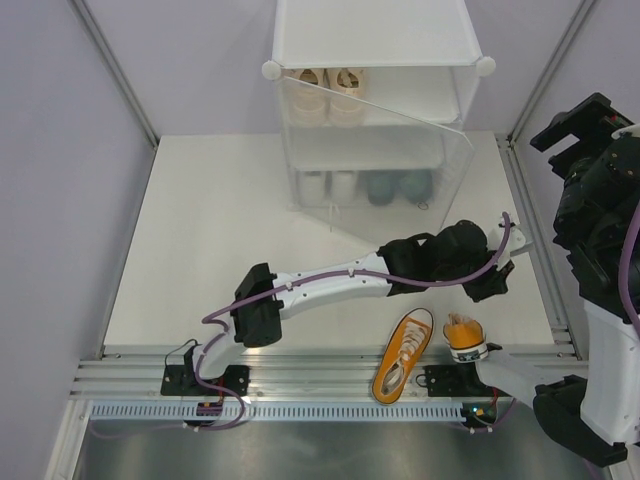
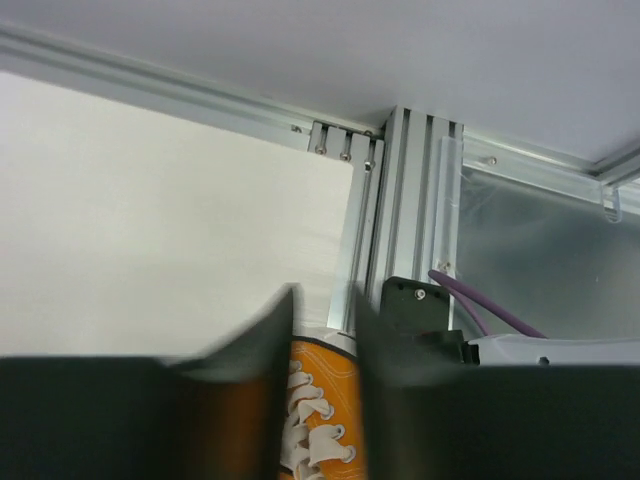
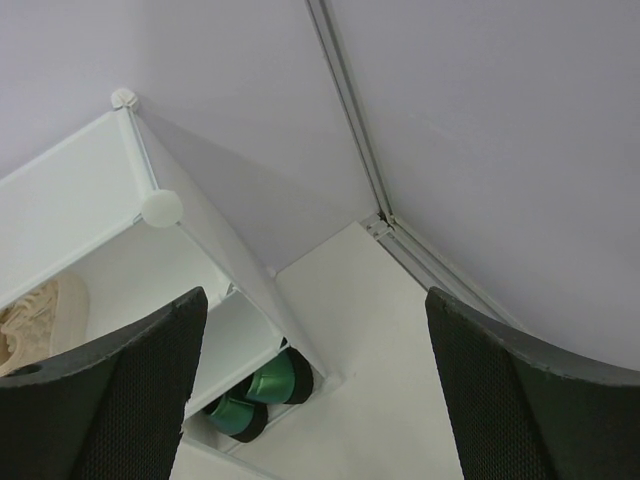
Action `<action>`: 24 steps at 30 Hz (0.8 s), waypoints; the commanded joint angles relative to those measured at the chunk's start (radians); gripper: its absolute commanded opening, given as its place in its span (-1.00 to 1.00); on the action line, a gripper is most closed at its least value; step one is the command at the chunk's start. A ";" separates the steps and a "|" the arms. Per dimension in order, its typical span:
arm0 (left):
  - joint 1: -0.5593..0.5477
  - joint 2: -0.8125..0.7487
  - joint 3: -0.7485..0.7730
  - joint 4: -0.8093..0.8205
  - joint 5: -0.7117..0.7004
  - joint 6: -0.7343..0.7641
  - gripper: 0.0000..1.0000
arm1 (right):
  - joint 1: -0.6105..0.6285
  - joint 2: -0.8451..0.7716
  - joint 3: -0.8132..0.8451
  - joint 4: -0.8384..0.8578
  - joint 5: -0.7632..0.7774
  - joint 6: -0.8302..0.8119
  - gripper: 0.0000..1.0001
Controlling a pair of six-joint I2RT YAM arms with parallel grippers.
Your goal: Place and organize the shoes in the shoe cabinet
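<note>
The white shoe cabinet [image 1: 372,35] stands at the back. It holds cream sneakers [image 1: 328,95] on an upper tier, and white sneakers [image 1: 328,186] and green heels [image 1: 398,186] at the bottom. One orange sneaker [image 1: 403,355] lies on the front rail. The second orange sneaker [image 1: 465,337] sits beside it by the right arm's base. My left gripper [image 1: 492,285] hangs just above and behind the second one. In the left wrist view its jaws [image 2: 325,300] are a narrow gap apart and the laced orange sneaker [image 2: 320,405] shows through. My right gripper [image 1: 565,130] is raised, open wide and empty.
The right arm's black base block [image 2: 415,300] and a purple cable [image 2: 480,305] sit next to the sneaker's toe, by the aluminium corner rails [image 2: 400,200]. The right wrist view shows the cabinet's corner connector [image 3: 161,208], the green heels [image 3: 262,392] and a cream sneaker [image 3: 40,320].
</note>
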 commanded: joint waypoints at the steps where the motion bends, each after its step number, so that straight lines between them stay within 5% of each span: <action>1: -0.001 0.006 -0.034 0.004 -0.029 0.042 -0.03 | -0.004 -0.012 0.014 -0.001 0.055 -0.014 0.86; 4: -0.004 -0.017 -0.067 -0.010 -0.117 0.045 0.57 | -0.004 -0.032 -0.041 0.026 0.006 0.000 0.85; 9: -0.020 -0.153 -0.269 0.014 -0.171 0.036 0.68 | -0.003 -0.042 -0.217 0.100 -0.207 0.011 0.77; 11: -0.044 -0.227 -0.307 0.010 -0.222 0.037 0.98 | -0.007 -0.027 -0.265 0.115 -0.261 0.022 0.68; 17: -0.104 -0.340 -0.316 -0.124 -0.261 0.042 0.99 | -0.091 0.002 -0.288 0.146 -0.307 0.057 0.51; 24: -0.127 -0.480 -0.494 -0.119 -0.300 0.004 0.99 | -0.320 0.057 -0.354 0.209 -0.629 0.101 0.30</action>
